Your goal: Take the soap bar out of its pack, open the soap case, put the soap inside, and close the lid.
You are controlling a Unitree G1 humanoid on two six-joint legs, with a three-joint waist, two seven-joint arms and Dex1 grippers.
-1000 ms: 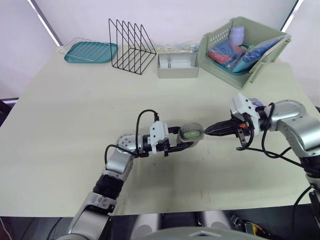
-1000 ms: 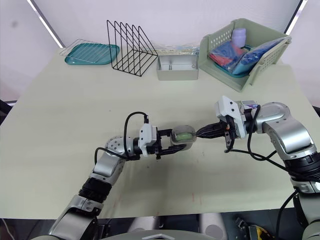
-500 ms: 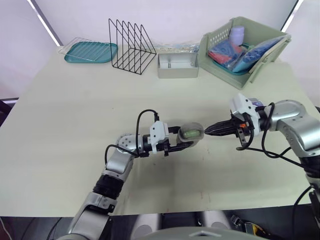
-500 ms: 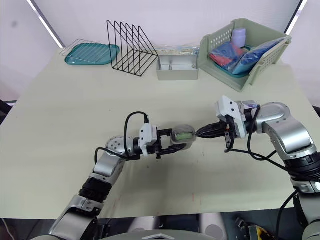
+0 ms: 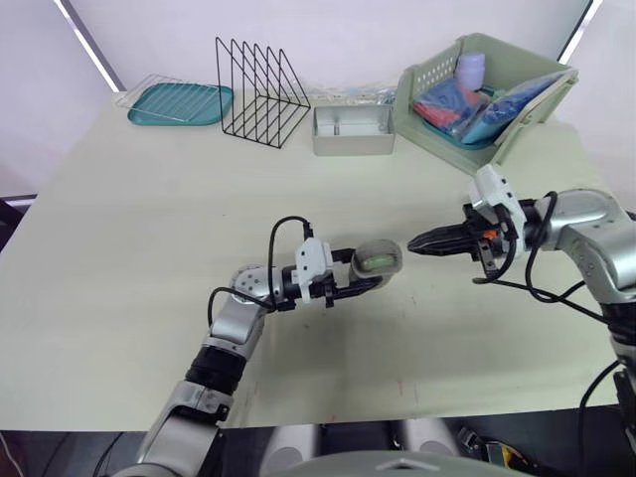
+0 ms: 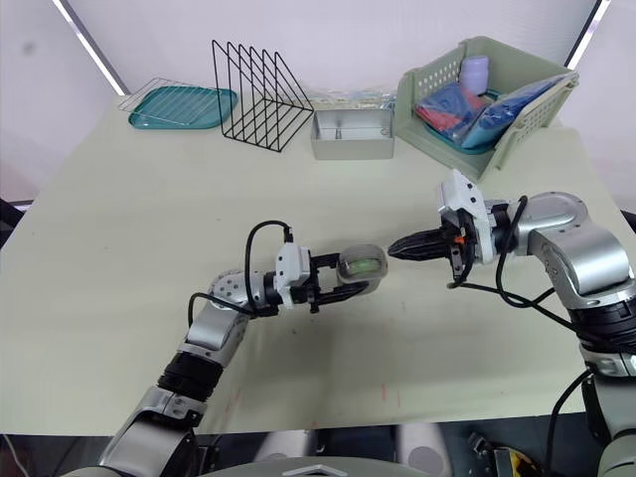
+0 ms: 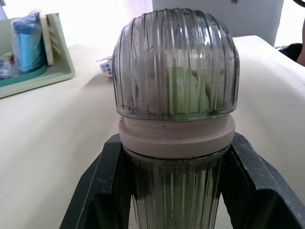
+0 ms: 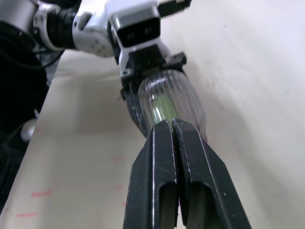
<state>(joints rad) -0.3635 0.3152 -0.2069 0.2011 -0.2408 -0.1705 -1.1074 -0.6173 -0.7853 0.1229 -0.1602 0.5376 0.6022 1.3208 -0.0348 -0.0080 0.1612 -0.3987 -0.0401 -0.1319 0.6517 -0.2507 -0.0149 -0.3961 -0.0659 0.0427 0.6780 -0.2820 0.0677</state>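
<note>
Two arms meet over the middle of the tabletop (image 5: 149,229): the left reaches forward with its wrist turned toward the robot's right, its end effector (image 5: 360,278) clamped on the one soap case (image 5: 379,260), which is held upright well above the surface, lid on, one green soap bar (image 7: 188,93) inside. The right arm bends across toward it, its end effector (image 5: 422,241) empty, with fingers pressed together and pointing at the case. A second ago that tip met the case's end; now it has drawn back and slightly up, leaving a gap.
</note>
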